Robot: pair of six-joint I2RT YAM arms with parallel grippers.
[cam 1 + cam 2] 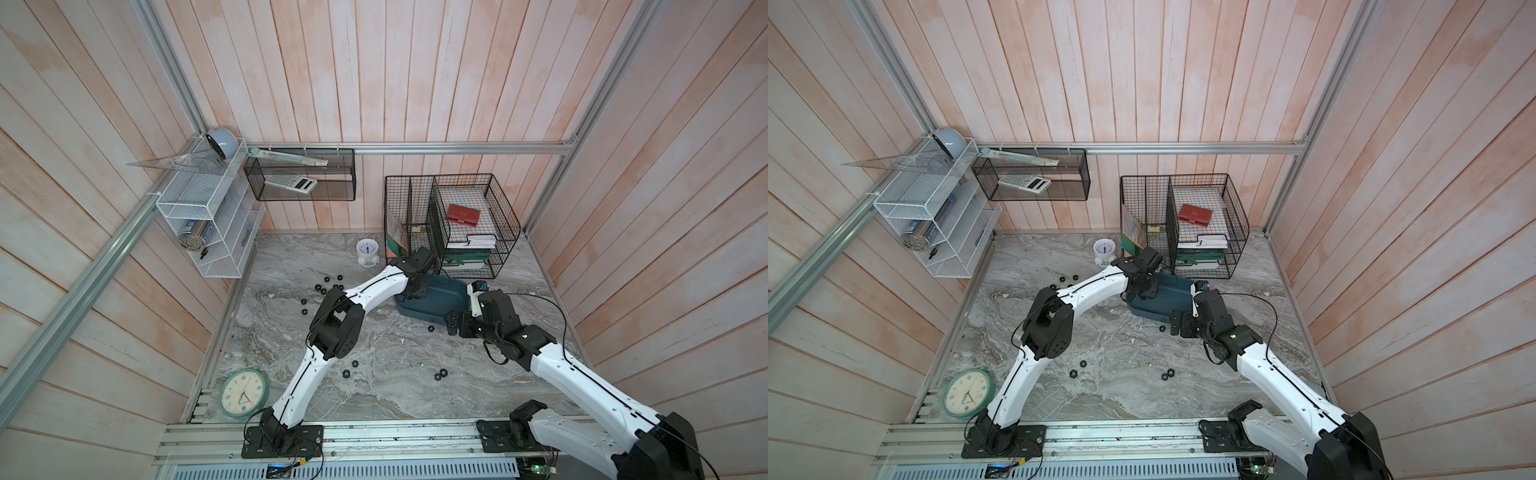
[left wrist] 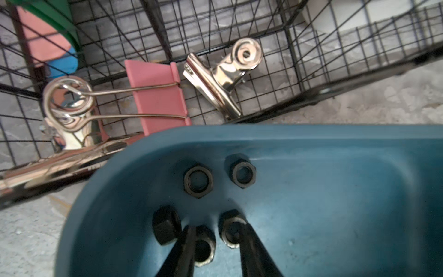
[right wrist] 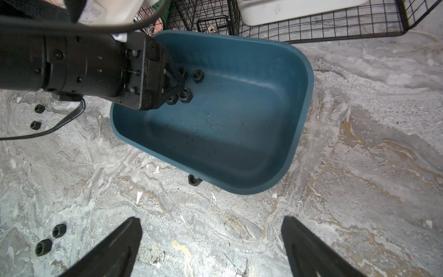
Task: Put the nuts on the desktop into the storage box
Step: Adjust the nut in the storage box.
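Observation:
The teal storage box (image 1: 440, 299) (image 1: 1177, 297) sits on the grey desktop (image 1: 395, 395) in front of a wire basket. My left gripper (image 2: 217, 239) (image 3: 179, 84) reaches down inside it with its jaws slightly apart. Two nuts are between them, one at each finger. Several more nuts (image 2: 198, 181) rest on the box floor. My right gripper (image 3: 211, 218) (image 1: 453, 324) hangs wide open and empty over the desktop, just in front of the box. Several nuts (image 1: 327, 279) lie scattered at the left, a pair (image 1: 440, 375) lies near the front, and one (image 3: 194, 179) lies against the box's near wall.
A black wire basket (image 1: 457, 224) with books and papers stands right behind the box; a pink binder clip (image 2: 158, 96) and a metal clip (image 2: 223, 76) lie in it. There is a small white clock (image 1: 367, 251) at the back, a green wall clock (image 1: 244, 392) at the front left, and a white mesh rack (image 1: 203, 224) on the left wall.

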